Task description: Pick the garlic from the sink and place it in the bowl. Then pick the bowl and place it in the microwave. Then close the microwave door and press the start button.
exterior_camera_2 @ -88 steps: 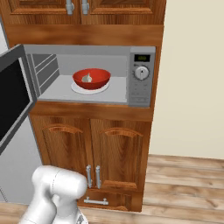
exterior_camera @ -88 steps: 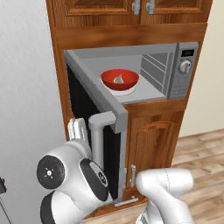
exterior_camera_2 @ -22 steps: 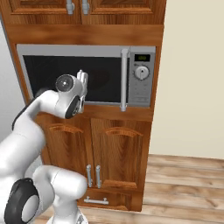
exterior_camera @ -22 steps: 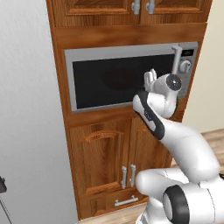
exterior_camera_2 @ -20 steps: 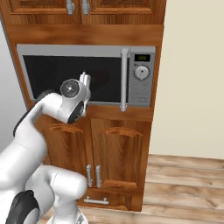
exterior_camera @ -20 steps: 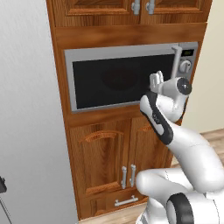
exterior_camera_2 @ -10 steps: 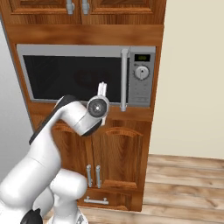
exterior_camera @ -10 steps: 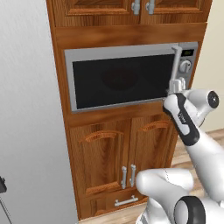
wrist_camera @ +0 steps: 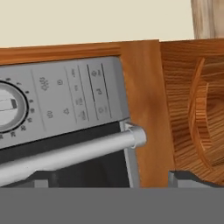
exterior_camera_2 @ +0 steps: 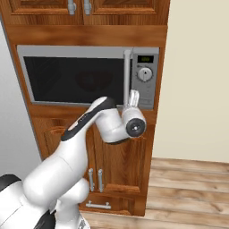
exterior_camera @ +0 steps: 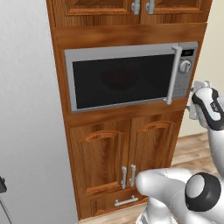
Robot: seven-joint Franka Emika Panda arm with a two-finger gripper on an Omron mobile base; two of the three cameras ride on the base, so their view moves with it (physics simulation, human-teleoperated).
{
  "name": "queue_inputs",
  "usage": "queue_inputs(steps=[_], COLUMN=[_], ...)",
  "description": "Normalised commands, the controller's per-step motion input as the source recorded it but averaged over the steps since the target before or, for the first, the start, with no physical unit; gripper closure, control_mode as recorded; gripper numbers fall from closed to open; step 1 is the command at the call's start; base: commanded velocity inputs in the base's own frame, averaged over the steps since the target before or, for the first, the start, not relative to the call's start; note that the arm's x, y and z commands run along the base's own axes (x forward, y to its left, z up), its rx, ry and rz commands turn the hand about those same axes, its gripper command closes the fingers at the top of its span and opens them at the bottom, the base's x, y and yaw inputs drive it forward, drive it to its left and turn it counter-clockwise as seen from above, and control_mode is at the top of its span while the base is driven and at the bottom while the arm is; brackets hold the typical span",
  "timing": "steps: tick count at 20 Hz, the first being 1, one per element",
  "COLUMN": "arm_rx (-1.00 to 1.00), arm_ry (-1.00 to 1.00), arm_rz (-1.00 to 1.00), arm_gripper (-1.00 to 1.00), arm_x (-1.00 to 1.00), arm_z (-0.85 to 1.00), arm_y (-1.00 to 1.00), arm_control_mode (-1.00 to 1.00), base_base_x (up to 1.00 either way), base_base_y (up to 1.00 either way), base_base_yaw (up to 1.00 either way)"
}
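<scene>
Microwave door [exterior_camera: 120, 81] sitting shut, so bowl and garlic presumably inside, hidden behind dark window. Gripper [exterior_camera_2: 133, 99] hovering just below control panel [exterior_camera_2: 145, 82], lining up for start button. Finger spacing: cannot tell. Knob [wrist_camera: 9, 107] facing hand camera.

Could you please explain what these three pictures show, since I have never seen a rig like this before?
This is a rendered kitchen with a white robot arm on a driving base. Two pictures come from cameras on the base, behind the arm to its left and right. The third comes from a camera on the hand, tilted sideways. All face a microwave built into wooden cabinets. Its door is shut, with a bar handle beside the control panel and knob. The gripper sits just below that panel, holding nothing; how its jaws stand is unclear.
</scene>
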Motion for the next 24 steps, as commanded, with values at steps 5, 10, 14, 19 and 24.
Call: queue_inputs(steps=[5,10,14,19,24], arm_rx=[0.05,0.0,-0.02,0.0,0.0], arm_ry=[-0.1,-0.07,-0.06,0.0,0.0], arm_rz=[0.0,0.0,-0.06,-0.09,-0.05], arm_gripper=[-1.0,1.0,1.0,1.0,1.0], arm_x=[-0.13,0.05,0.12,0.61,0.41], arm_z=[0.11,0.04,-0.03,-0.01,-0.01], arm_y=[-0.76,-0.12,0.32,0.2,-0.04], arm_control_mode=[-1.0,-1.0,-1.0,-1.0,-1.0], base_base_x=[0.0,0.0,0.0,0.0,0.0], base_base_y=[0.0,0.0,0.0,0.0,0.0], base_base_yaw=[0.0,0.0,0.0,0.0,0.0])
